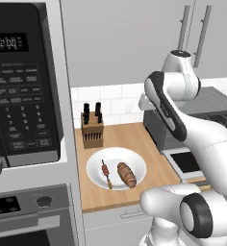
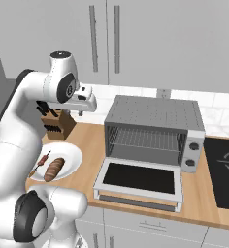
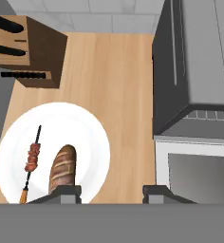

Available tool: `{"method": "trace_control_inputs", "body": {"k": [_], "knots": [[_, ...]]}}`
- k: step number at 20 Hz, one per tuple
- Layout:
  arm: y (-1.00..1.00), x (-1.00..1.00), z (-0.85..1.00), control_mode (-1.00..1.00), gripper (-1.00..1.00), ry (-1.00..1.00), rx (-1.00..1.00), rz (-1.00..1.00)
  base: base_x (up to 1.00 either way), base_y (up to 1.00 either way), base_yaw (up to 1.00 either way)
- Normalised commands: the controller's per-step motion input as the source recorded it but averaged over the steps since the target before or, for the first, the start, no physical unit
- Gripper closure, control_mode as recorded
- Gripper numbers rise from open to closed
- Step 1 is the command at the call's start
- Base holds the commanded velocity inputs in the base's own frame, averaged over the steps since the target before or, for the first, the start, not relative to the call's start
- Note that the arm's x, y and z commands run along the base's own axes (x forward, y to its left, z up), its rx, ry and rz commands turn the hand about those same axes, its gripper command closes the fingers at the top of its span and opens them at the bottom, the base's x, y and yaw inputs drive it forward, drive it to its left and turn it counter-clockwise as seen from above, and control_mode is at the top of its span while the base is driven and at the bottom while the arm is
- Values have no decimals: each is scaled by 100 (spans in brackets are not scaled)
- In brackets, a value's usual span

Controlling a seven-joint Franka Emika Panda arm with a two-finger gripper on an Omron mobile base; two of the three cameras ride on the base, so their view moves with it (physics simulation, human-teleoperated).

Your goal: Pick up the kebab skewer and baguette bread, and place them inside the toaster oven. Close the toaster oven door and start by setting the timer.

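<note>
— Arm pose? Jaws?
— Rising from the base, bent at the elbow, hand raised high over the wooden counter (image 2: 87,138) and aimed down. Gripper (image 3: 111,192) with jaws parted, nothing between the two dark finger tips (image 3: 66,191); hanging well above the plate's right edge and the bare wood beside it.

— Nearest things?
— Round white plate (image 1: 137,166) near the counter's front edge. On it, side by side and apart: kebab skewer (image 1: 106,173), a thin stick with small red-brown chunks, and baguette bread (image 1: 126,174), an oblong brown loaf with paler scoring, thicker than the skewer.

— Beside that?
— Toaster oven (image 2: 155,116), boxy grey metal with a ribbed top, wire rack visible inside, two knobs on its right. Toaster oven door (image 2: 138,179) folded down flat, dark glass in a pale frame, reaching toward the counter's front edge.

— Farther back?
— Wooden knife block (image 1: 92,130) with black handles, behind the plate near the tiled wall. Black microwave (image 1: 21,81) with keypad at far left. Nothing between plate and open oven.
</note>
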Motion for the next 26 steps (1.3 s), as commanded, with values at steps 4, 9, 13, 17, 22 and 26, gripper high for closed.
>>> {"method": "trace_control_inputs", "body": {"k": [4,9,13,17,22,26], "knots": [[-27,-24,-8,-100,-100,-1,1,0,0,0,0],[-58,-50,-27,-100,-100,-8,1,0,0,0,0],[-21,-15,-22,-100,-100,0,0,0,0,0,0],[-22,-8,-20,-100,-100,0,-1,0,0,0,0],[-50,-11,-16,-100,-100,-10,0,4,0,0,0],[-99,-52,-23,-100,-100,-36,1,32,0,0,0]]}}
